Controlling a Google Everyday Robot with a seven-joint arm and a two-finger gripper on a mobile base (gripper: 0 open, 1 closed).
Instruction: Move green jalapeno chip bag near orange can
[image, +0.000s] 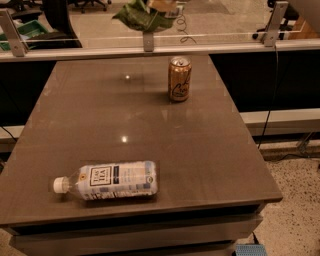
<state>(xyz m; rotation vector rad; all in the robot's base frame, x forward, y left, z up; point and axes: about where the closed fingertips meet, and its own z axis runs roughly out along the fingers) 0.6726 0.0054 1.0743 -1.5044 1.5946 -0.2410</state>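
Gripping the green jalapeno chip bag aloft, the gripper is mostly cut off at top.

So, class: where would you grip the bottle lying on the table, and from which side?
Grip the bottle across its labelled middle, from straight above: it lies on its side, cap pointing left, so that round body offers two free flanks. The gripper is at the top edge, by the green jalapeno chip bag.
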